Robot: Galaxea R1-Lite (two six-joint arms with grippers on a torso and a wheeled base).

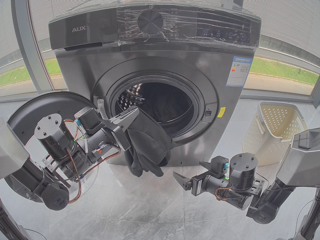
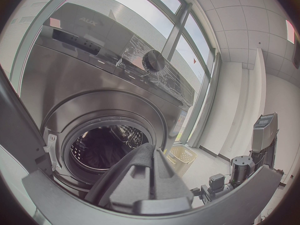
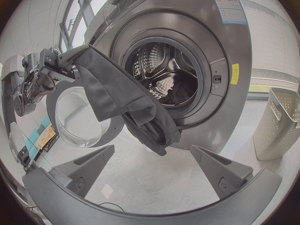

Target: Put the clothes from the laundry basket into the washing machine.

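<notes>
High above the left gripper's jaws, white brand lettering stands on the dark drawer front of the washing machine. Further along that panel, tiny print rings the dial and a row of pale touch icons follows, all too small for me to read. Up beyond the right gripper's jaws, a blue-and-white sticker with coloured bars and a square code sits on the machine's front. Nearer those jaws, beside the door latch, is a small yellow sticker whose print I cannot make out.
</notes>
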